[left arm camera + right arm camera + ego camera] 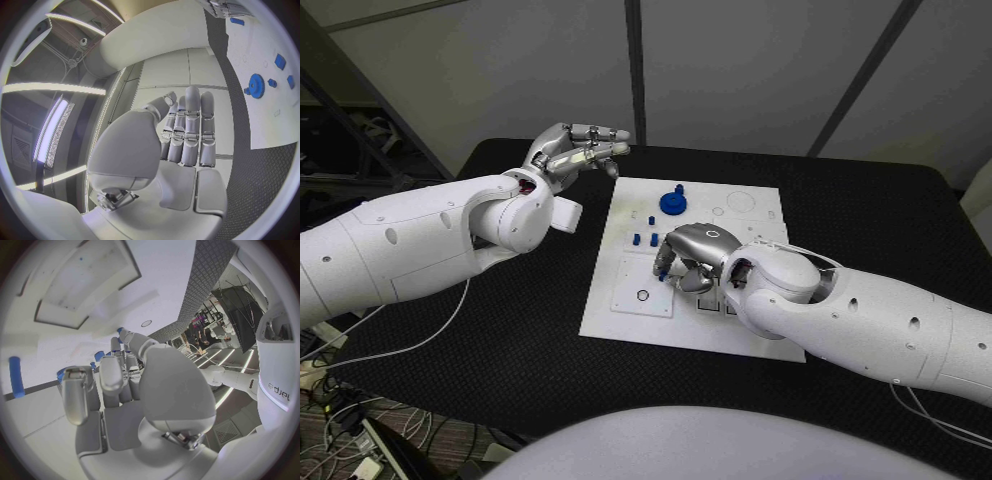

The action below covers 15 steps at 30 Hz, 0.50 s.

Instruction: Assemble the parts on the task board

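Note:
The white task board (733,225) lies in the middle of the black table. A blue gear (674,203) stands near its far edge, with small blue parts (643,238) just in front of it. My right hand (689,255) is raised over the board's middle, fingers curled down toward those parts. Blue bits (99,356) show past its fingertips (112,372), and a blue peg (16,376) lies off to one side. Whether it holds anything is hidden. My left hand (574,148) hangs raised off the board's far left corner, fingers (187,125) straight, holding nothing. The left wrist view shows the gear (256,85) and the board (262,125).
Outlined recesses (643,296) mark the board's near left part and round ones (737,202) its far right. Black table (516,330) surrounds the board on all sides. A white cable (401,345) trails by the left arm.

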Each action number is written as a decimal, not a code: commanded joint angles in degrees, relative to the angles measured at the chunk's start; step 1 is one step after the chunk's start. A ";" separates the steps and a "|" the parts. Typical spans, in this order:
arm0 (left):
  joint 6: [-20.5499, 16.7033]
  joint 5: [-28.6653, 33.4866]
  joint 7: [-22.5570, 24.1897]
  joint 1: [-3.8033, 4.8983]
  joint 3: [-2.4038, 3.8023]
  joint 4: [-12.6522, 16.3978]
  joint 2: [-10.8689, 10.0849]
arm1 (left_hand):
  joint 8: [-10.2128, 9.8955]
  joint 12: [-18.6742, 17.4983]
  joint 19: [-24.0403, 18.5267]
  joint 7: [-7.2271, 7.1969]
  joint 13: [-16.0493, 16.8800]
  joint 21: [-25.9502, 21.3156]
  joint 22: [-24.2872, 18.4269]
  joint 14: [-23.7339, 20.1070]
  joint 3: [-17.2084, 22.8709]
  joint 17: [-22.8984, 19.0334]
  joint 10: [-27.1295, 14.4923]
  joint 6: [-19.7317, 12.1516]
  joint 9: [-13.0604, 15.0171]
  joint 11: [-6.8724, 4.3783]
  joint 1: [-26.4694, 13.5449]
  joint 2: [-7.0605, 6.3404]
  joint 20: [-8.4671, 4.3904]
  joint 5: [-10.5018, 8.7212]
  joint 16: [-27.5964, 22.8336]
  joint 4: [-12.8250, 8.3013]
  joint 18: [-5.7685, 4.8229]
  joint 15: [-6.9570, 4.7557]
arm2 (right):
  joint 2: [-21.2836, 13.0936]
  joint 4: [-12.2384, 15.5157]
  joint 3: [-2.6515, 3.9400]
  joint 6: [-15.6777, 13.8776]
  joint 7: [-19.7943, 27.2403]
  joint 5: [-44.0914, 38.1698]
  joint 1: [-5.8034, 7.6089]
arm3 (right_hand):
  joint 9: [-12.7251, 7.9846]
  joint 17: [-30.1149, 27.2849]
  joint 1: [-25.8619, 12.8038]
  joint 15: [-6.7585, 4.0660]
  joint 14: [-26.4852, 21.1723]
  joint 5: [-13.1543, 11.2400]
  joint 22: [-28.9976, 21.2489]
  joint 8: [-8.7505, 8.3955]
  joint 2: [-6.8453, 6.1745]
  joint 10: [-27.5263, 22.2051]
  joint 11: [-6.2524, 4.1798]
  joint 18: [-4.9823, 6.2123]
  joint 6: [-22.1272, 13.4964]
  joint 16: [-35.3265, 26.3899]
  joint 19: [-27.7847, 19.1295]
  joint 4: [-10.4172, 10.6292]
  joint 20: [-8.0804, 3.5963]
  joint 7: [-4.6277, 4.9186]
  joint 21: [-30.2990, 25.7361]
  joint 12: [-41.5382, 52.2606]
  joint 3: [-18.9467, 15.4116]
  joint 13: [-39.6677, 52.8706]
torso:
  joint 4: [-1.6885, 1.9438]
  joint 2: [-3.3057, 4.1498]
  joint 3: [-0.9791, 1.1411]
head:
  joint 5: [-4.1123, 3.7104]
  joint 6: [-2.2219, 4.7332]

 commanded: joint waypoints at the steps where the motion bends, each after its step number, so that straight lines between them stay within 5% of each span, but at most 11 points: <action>1: 0.62 0.19 0.11 0.10 0.08 0.08 0.05 | -0.21 -0.32 -0.34 0.14 -0.01 -0.37 -0.06 0.02 -0.10 -0.06 -0.28 -0.44 -0.05 0.12 -0.29 0.20 -0.01 0.13 -0.36 -0.21 -0.68 0.35 | 0.29 -0.17 -0.05 0.32 -0.79 -1.10 0.01 | -0.11 -0.18 -0.81 0.11 0.60 -0.27 14.60 -0.33 -0.12 -0.17 -0.39 -0.26 -0.64 -0.02 5.79 -0.48 -0.04 0.15 -0.36 0.19 0.11 -0.14 | 0.03 0.03 0.00 | 0.03 0.01; 15: 0.55 0.19 0.02 0.11 0.08 0.04 0.01 | -0.21 -0.32 -0.34 0.14 -0.01 -0.37 -0.06 0.02 -0.10 -0.06 -0.28 -0.44 -0.05 0.12 -0.29 0.20 -0.01 0.13 -0.36 -0.21 -0.68 0.35 | 0.57 -0.10 -0.19 2.68 -1.14 -1.53 0.00 | -0.24 -0.55 -2.36 0.29 0.53 -0.66 14.33 -0.33 -0.64 -1.00 -0.16 -0.16 -1.23 -0.04 5.59 -0.54 0.20 0.27 -0.66 0.21 -0.23 -0.54 | 0.00 -0.04 0.02 | 0.24 -0.18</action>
